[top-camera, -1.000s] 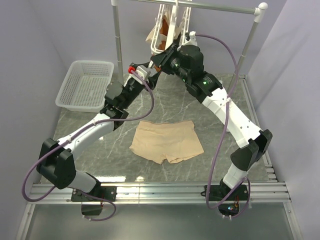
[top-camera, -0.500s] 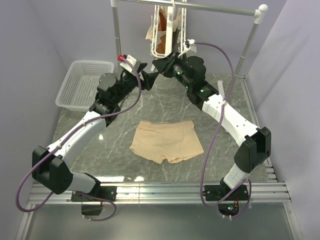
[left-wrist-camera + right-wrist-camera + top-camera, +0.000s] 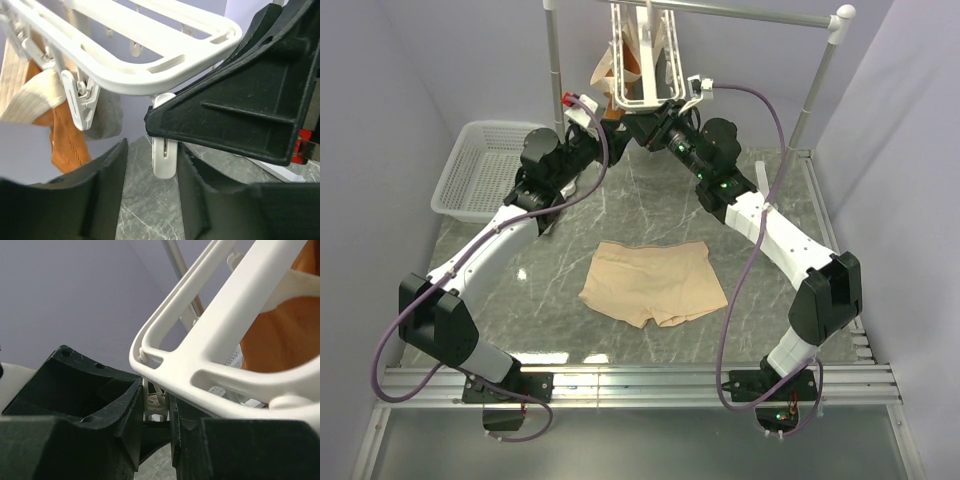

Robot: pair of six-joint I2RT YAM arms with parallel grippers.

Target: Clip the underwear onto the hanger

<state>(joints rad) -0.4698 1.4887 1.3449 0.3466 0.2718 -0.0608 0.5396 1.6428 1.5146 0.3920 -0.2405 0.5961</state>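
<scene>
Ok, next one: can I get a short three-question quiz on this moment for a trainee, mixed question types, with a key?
1. True or false: the underwear is already clipped to the hanger.
2. In the left wrist view, what hangs between the fingers of the left gripper? A. a white clip B. an orange garment C. nothing
3. Fill in: the white basket stands on the ___ arm's side of the table.

Key: 1 false, it lies flat on the table. 2 A. 3 left.
</scene>
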